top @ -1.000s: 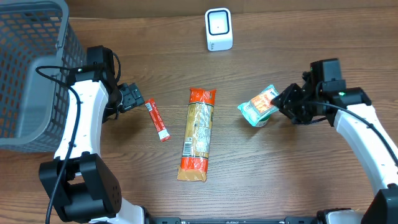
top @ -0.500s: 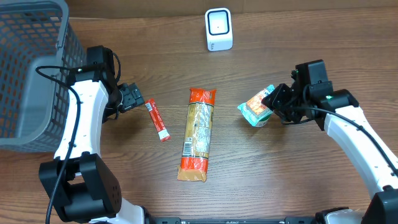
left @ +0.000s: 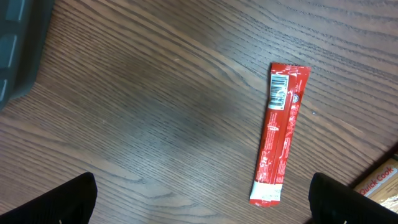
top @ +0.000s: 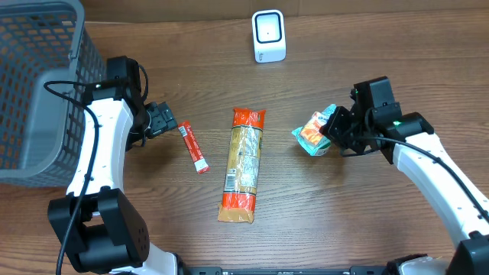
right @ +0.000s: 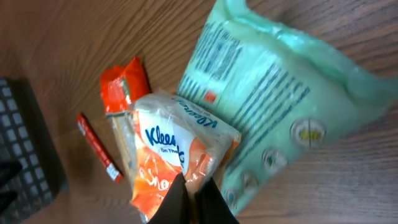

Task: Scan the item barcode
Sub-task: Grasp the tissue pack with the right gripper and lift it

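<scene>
**Right jaws closed thin on the tissue pack**

Only the right wrist view lets us read "Klee" on the tissue pack [right: 180, 155], pinched at its edge by the right gripper [right: 193, 194], beside the pasta pack [top: 244, 164]. The left wrist view shows "Quick Cook" on that pack; the left gripper [left: 202, 202] stands wide.

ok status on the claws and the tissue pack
Right claw shut on Kleenex tissue pack, not yet at scanner. Left claw open by red sachet. Pasta bag off the line to scanner.
</scene>
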Robot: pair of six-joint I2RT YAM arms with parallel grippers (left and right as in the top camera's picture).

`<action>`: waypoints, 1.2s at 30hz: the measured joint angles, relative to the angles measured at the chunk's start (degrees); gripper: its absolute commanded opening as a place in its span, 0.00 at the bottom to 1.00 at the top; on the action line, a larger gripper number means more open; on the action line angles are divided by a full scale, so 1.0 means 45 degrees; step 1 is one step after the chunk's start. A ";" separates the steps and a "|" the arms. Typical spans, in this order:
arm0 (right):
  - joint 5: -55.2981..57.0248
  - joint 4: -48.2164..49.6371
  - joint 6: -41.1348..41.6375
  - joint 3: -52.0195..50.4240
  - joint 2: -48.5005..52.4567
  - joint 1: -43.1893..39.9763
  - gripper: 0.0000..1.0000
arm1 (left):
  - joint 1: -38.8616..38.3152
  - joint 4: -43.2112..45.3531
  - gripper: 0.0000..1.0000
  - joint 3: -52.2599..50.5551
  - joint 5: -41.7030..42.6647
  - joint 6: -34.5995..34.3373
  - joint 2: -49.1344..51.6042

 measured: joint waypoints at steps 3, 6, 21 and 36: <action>-0.0690 -0.0010 -0.0636 0.0000 -0.0675 -0.0228 0.04 | 0.0000 0.0000 1.00 0.0000 0.0000 0.0000 0.0000; -0.1831 0.0000 -0.1035 0.0005 -0.1574 -0.0622 0.04 | 0.0000 0.0000 1.00 0.0000 0.0000 0.0000 0.0000; -0.9466 0.0379 -0.2395 0.0058 -0.1962 -0.1015 0.04 | 0.0000 0.0000 1.00 0.0000 0.0000 0.0000 0.0000; -1.1842 0.2433 0.0068 0.0058 -0.1962 -0.1015 0.04 | 0.0000 0.0000 1.00 0.0000 0.0000 0.0000 0.0000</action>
